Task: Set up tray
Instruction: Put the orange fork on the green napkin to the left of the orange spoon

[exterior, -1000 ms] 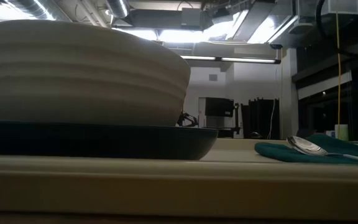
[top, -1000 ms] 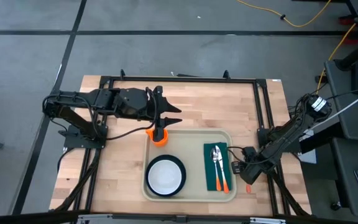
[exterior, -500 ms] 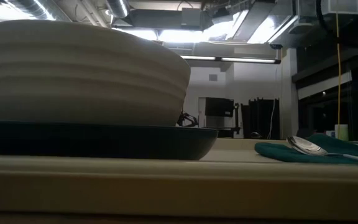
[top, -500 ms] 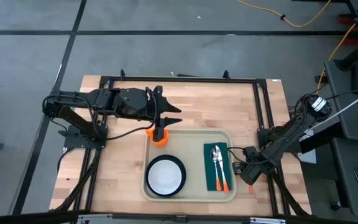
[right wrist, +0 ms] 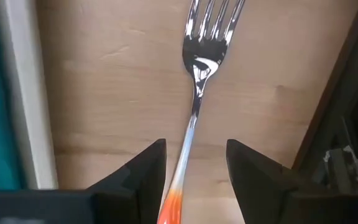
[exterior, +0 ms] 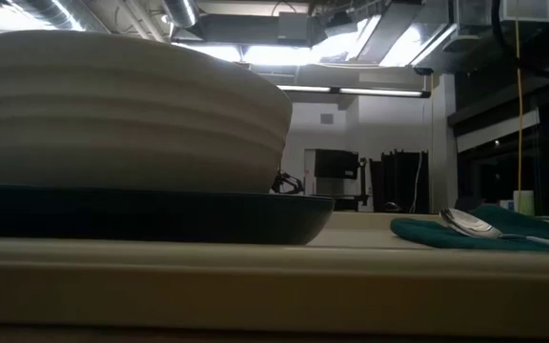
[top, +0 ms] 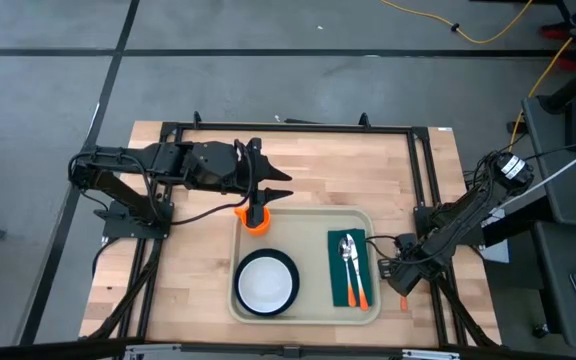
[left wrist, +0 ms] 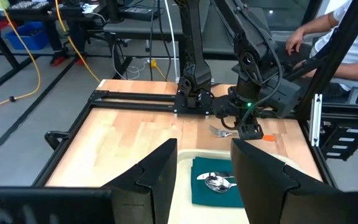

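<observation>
the table (top: 188,260) carries the tray (top: 308,216) at its near middle. on the tray sit a plate (top: 265,283) with a white bowl (exterior: 122,110), and a teal napkin (top: 348,268) with a spoon (top: 347,250). my left claw (top: 259,211) hangs over an orange cup (top: 256,221) at the tray's far left corner, fingers apart, holding nothing. my right claw (top: 392,275) is low beside the tray's right rim, fingers (right wrist: 135,171) spread around a fork (right wrist: 194,93) on the wood

The cream, rounded-corner tray (top: 306,312) lies flat on the wooden table's near middle, rim up.
</observation>
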Motion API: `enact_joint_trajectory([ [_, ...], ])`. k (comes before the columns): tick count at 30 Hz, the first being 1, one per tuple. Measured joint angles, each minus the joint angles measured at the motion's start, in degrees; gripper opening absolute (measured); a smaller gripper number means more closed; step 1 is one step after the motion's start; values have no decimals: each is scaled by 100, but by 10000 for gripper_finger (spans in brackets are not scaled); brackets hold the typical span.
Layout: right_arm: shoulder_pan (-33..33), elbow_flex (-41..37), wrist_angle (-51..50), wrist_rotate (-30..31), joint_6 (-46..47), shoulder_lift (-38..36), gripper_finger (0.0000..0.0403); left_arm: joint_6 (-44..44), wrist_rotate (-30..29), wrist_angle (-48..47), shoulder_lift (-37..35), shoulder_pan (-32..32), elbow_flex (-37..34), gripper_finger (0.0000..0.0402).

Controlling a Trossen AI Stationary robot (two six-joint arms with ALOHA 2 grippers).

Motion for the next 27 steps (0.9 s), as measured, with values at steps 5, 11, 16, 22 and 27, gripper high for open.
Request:
enact_joint_trajectory([
  [5, 0, 0, 5, 42, -1, 133, 172, -55, 7, 0, 0, 0, 0, 145],
  [11, 0, 0, 246, 61, -20, 403, 172, -74, 11, 2, 0, 0, 2, 145],
  [16, -2, 0, 311, 61, -22, 560, 172, -74, 11, 11, 0, 0, 2, 145],
  [22, -10, 0, 383, 5, -22, 685, 172, -74, 11, 39, 0, 0, 2, 145],
  [27, -49, 0, 368, -43, -24, 732, 172, -72, 13, 39, 0, 0, 2, 145],
])
